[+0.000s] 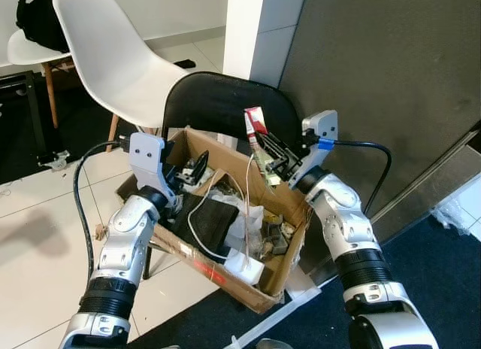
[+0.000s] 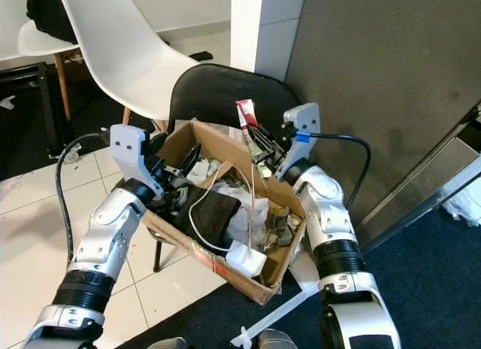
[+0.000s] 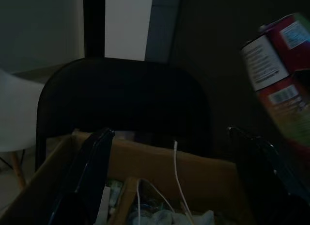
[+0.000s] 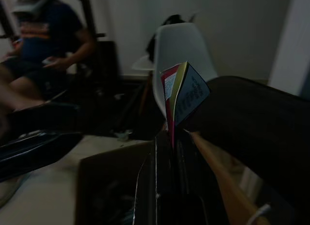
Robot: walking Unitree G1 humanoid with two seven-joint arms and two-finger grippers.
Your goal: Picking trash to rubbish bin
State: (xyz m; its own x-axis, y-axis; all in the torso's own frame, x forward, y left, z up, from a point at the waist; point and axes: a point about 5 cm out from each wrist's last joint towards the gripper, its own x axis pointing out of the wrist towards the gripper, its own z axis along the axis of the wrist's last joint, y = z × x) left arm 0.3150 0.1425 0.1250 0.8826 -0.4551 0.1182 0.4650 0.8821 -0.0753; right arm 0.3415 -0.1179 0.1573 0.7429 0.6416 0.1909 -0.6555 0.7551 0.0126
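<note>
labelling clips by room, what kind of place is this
Probably a home's dining or work corner: white tiled floor, a white shell chair, and a black chair bearing a cardboard box of trash. The right gripper holds a red packet above it.

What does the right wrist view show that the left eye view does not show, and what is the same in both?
Right wrist view alone: a seated person in the dim background, far beyond the box.

Left eye view alone: both silver arms and the box's contents, such as a white cable and a white charger.

Both: the right gripper shut on a flattened red carton above the box's edge, the black chair under the box, and the white chair.
</note>
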